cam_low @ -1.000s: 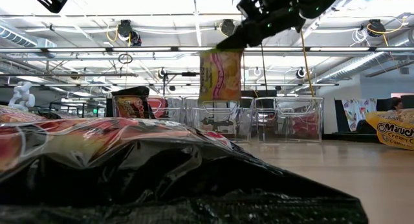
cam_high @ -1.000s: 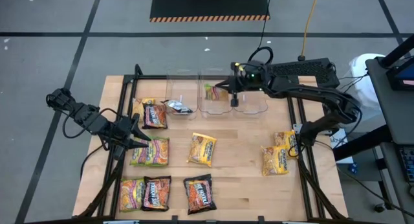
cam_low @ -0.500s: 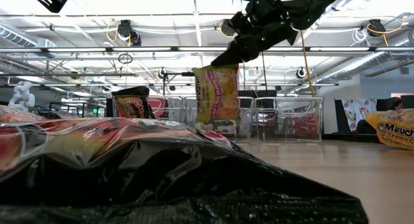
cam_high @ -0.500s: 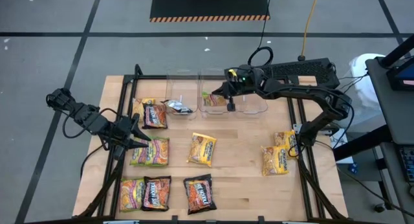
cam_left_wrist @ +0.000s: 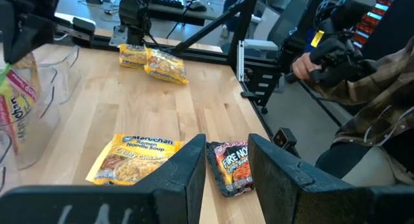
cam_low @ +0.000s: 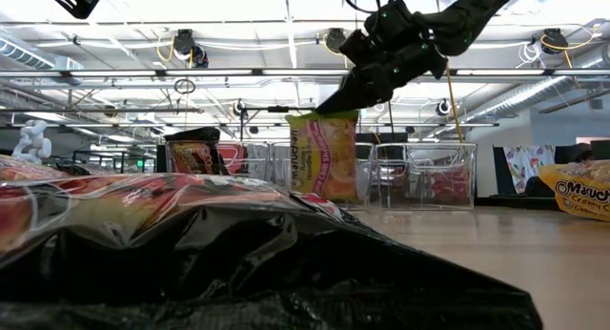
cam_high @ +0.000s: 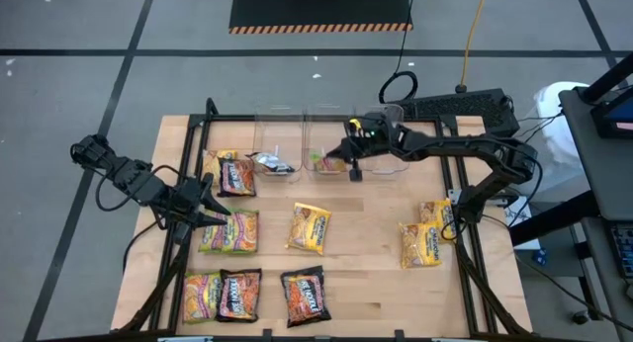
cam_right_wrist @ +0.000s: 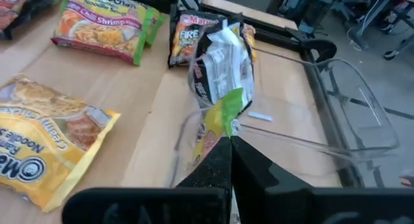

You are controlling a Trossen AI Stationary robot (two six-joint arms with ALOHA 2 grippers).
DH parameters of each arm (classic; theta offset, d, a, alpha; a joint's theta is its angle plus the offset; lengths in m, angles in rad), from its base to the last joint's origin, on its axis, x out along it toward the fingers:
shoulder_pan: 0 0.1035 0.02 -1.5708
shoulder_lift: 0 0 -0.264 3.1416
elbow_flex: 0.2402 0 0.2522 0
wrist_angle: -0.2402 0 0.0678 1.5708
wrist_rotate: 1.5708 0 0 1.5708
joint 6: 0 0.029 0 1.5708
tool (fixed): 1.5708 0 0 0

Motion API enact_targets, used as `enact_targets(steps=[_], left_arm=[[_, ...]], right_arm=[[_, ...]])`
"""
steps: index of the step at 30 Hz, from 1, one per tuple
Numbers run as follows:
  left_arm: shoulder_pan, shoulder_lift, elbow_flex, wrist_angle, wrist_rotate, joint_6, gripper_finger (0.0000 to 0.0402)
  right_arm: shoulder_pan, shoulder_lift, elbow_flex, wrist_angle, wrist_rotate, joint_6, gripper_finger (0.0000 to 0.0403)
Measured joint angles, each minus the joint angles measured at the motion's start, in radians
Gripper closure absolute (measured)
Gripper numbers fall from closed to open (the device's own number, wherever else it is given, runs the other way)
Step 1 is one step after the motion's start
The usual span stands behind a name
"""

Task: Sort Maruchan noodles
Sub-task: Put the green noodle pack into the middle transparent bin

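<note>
Nearest, black and green noodle packets (cam_high: 306, 294) are lying along the front of the wooden surface (cam_high: 376, 283), with a yellow one (cam_high: 311, 228) mid-surface. Left of it, the left gripper (cam_high: 220, 213) is hovering with its fingers spread, holding nothing, beside a green packet (cam_high: 229, 231). Farther back, the right gripper (cam_high: 352, 162) is pinching the top edge of a lime-green packet (cam_low: 324, 156), dangling it upright over the middle clear bin (cam_high: 328, 170).
</note>
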Motion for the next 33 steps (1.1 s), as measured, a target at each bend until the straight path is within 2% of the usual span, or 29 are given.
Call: enact_targets(steps=[12,27,33], left_arm=[[0.000,0.000,0.000,0.000,0.000,0.000,0.0279],[0.000,0.000,0.000,0.000,0.000,-0.001,0.0279],[0.000,0.000,0.000,0.000,0.000,-0.001,0.0279]], right_arm=[[0.065,0.000,-0.043,0.007,0.000,0.027,0.0403],[0.068,0.000,-0.043,0.012,0.002,0.107,0.0402],[0.073,0.000,-0.043,0.018,0.002,0.105,0.0383]])
